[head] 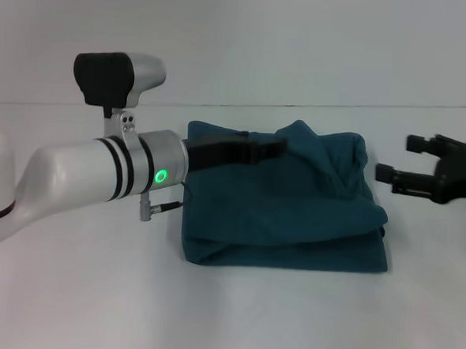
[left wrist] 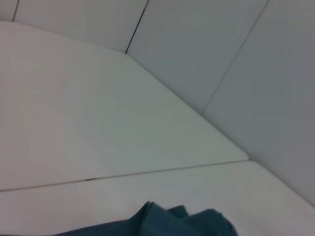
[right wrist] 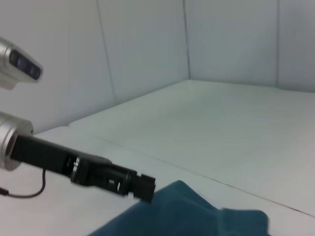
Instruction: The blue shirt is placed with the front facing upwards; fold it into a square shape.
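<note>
The blue shirt lies bunched into a rough square in the middle of the white table, with no lettering showing. My left gripper reaches in from the left over the shirt's far part. Its fingers are shut on a fold that stands up in a peak at their tip. In the right wrist view the left gripper meets the edge of the shirt. The left wrist view shows mostly table and wall panels, with the raised folds of the shirt at the bottom edge. My right gripper hovers just right of the shirt, open and apart from it.
The white table extends in front of and beside the shirt. Pale wall panels close off the back. A thin cable hangs under the left wrist.
</note>
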Motion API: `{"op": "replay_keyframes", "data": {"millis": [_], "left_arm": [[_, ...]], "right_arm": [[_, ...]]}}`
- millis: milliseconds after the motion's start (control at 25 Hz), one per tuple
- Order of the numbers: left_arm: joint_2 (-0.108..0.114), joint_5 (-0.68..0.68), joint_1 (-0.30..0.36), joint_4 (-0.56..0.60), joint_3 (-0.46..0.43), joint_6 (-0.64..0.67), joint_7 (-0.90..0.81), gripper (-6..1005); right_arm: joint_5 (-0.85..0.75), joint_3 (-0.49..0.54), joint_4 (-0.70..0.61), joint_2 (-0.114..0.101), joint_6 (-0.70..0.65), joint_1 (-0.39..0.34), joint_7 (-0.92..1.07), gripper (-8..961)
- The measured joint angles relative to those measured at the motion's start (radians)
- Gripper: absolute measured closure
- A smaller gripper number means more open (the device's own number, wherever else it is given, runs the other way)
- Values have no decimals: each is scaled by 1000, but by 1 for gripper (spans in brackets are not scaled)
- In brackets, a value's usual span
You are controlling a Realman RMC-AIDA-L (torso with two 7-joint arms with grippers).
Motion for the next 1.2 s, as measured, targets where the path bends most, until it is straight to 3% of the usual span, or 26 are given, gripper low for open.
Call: {"op": "replay_keyframes", "data": {"millis": [240,560,760,880,1040,1200], "left_arm": [[18,36,63,55,-17,16,12,203],[28,37,134,75,-227,208,95,202],[60,52,148,69,-281,323,119,202],[79,107,160,70,-327,427,160,202],[105,248,173,77,-452,646,255,203],[130,352,183,90,-518,859,340,204]], "right_arm": [[-69,-76,-35,17,83,64,94,11],[-109,-165,-19,26,201,92,158,11],[-111,-213,0,26,230,94,170,11],[-129,-229,3,25,234,95,184,12],[-156,-235,1,25,235,97,200,12],[-180,-236,2,25,243,107,216,12]]}}
